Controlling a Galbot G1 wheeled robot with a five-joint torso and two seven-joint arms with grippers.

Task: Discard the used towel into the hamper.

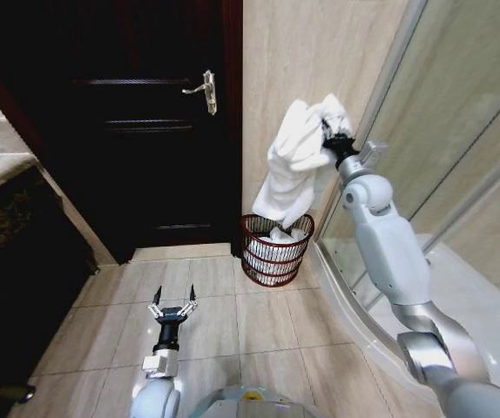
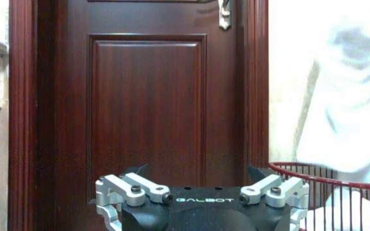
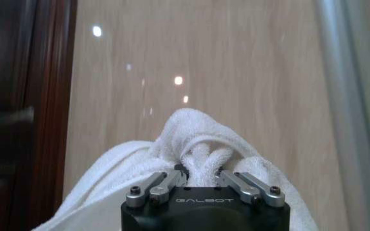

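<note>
Bathroom: glass shower enclosure (image 1: 459,131), tiled floor (image 1: 233,322).

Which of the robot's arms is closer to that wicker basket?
Left. The left gripper hovers low beside the hamper; the right gripper holds the towel high above it.

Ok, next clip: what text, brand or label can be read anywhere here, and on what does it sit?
"GALBOT" on the black body of the left gripper, left wrist view.
"GALBOT" on the black body of the right gripper, right wrist view, less crisp.
No readable text on the towel, hamper or door.

white towel (image 1: 295,161) above wicker hamper (image 1: 276,252)
</note>
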